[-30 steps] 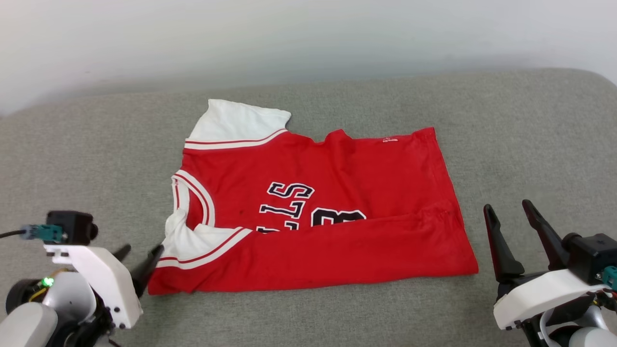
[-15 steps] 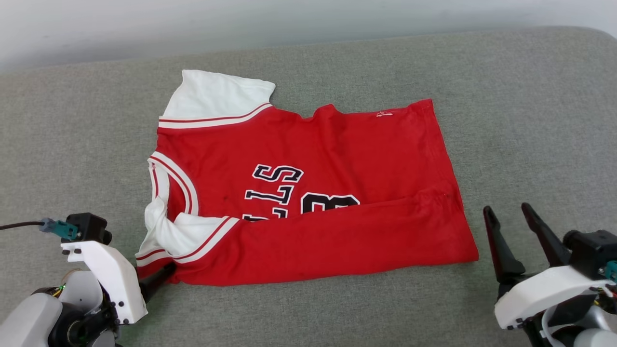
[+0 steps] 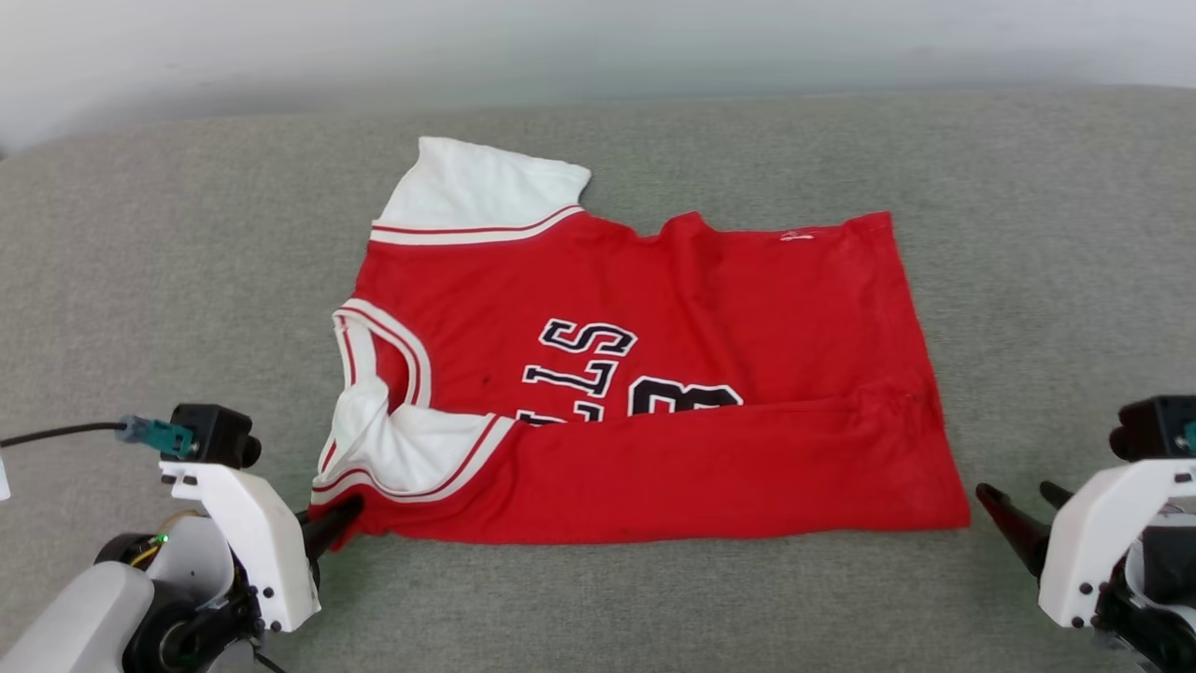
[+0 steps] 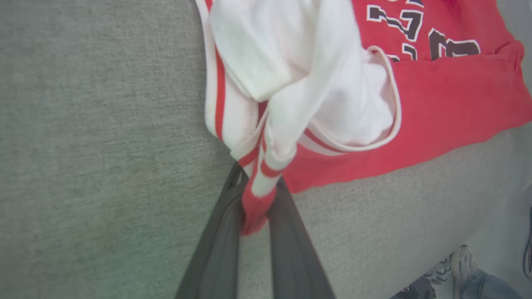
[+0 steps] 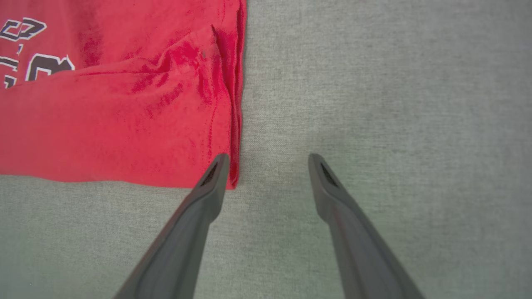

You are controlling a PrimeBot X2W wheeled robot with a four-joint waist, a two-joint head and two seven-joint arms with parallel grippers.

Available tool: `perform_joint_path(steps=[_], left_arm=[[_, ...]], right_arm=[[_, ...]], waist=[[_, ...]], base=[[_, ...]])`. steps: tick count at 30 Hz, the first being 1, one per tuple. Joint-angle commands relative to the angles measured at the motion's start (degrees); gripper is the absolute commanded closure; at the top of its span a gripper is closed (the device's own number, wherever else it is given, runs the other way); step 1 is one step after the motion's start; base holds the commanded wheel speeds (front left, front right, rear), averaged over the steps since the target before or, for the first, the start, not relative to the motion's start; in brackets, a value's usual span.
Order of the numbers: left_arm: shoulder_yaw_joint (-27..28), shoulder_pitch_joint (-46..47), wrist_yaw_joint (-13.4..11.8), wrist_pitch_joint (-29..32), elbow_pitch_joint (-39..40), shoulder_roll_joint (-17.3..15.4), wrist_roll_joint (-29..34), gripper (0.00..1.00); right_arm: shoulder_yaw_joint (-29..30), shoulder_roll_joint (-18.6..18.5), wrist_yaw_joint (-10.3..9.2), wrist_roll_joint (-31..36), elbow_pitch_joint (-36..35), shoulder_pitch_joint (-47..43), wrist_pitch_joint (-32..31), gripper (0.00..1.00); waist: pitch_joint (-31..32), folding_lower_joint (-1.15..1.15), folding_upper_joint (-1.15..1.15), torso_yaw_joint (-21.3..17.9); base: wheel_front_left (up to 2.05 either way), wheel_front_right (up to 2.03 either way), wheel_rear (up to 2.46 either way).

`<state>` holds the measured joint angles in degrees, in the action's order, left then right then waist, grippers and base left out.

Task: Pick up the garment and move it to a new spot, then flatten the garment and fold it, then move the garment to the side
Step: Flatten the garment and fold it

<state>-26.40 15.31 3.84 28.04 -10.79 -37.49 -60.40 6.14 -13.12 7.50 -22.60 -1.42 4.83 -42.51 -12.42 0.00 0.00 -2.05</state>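
The garment (image 3: 673, 467), a red jersey with white sleeves and black lettering, lies flat on the grey cushioned surface, its near long edge folded up over the lower part of the lettering. My left gripper (image 3: 344, 517) is shut on the garment's near left corner. In the left wrist view the garment (image 4: 436, 104) has its striped trim and a red tip pinched in the left gripper (image 4: 258, 182). My right gripper (image 3: 1026, 505) is open, low beside the near right corner. In the right wrist view the right gripper (image 5: 268, 158) has its left fingertip at the garment (image 5: 104, 124) edge.
The grey cushioned surface (image 3: 140, 280) spreads wide on all sides of the jersey, with a pale wall (image 3: 598, 37) behind it. A person's shoe (image 4: 457, 257) and jeans leg (image 4: 490, 286) stand on the floor beyond the cushion's edge.
The head camera shifted. My left gripper went from open beside the near left corner to shut on it. My right gripper dropped lower and steeper towards the near right corner, staying open.
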Motion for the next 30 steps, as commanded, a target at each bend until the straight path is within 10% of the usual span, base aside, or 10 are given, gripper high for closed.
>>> perform_joint_path(steps=[1, 12, 13, 14, 15, 30], left_arm=[[0.2, 0.0, -0.2, 0.0, 1.2, -0.5, 0.1, 1.00], [-0.1, 1.2, -1.8, 2.3, 9.8, -2.6, 1.0, 1.00], [-0.1, 1.2, -1.8, 2.5, 9.9, -2.6, 1.0, 1.00], [-0.1, 1.2, -1.9, 2.6, 10.1, -2.7, 1.0, 1.00], [-0.1, 1.2, -2.0, 2.6, 10.2, -2.7, 0.9, 1.00], [0.6, -3.7, -4.1, 2.7, 12.7, -4.6, -0.4, 1.00]], right_arm=[[-0.3, -0.3, -0.02, -0.8, 0.4, 1.2, -2.0, 0.00], [-4.7, 1.1, -0.02, -3.7, 10.9, 8.2, -7.2, 0.00], [-5.4, 1.1, -0.02, -4.2, 12.5, 8.3, -7.6, 0.16], [-6.3, 1.4, -0.03, -4.9, 13.8, 8.3, -7.9, 0.70], [-6.8, 1.6, -0.02, -5.5, 14.7, 8.4, -8.2, 1.00], [-10.5, -4.0, -0.02, -6.7, 6.7, 7.6, -4.9, 1.00]], waist=[[-0.7, 0.00, 0.00, 1.1], [-5.4, 0.00, 0.00, 3.4], [-5.6, 0.00, 0.00, 3.4], [-5.8, 0.00, 0.00, 3.4], [-5.8, 0.00, 0.00, 3.4], [3.0, 0.00, 0.00, 1.9]], base=[[0.00, 0.00, 0.00], [0.00, 0.00, 0.00], [0.00, 0.00, 0.00], [0.00, 0.00, 0.00], [0.00, 0.00, 0.00], [0.00, 0.00, 0.00]])
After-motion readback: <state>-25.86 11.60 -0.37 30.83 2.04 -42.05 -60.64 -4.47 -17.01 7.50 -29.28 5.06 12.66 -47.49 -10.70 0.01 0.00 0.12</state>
